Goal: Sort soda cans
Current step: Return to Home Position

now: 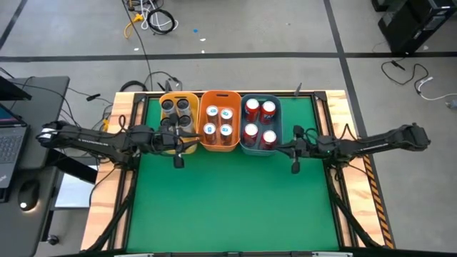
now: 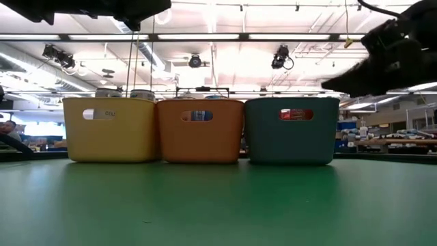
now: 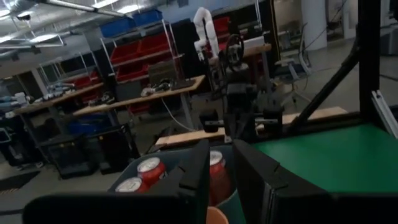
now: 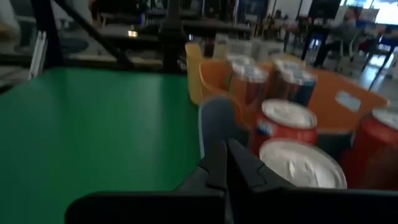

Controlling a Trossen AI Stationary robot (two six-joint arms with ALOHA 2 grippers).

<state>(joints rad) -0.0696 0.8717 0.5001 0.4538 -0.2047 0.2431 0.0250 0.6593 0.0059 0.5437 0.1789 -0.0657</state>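
Note:
The soda cans all stand upright inside three bins at the table's far edge. Dark grey cans are in the yellow bin, white-and-blue cans in the orange bin, and red cans in the blue bin. My left gripper hovers above the table just near of the yellow bin; its fingers stand a narrow gap apart and are empty. My right gripper hovers near the blue bin's right corner, shut and empty.
The three bins stand side by side, touching, in a row along the far edge. The green mat stretches from the bins to the table's near edge. Wooden rails border the table's sides. A laptop sits beyond the table's left side.

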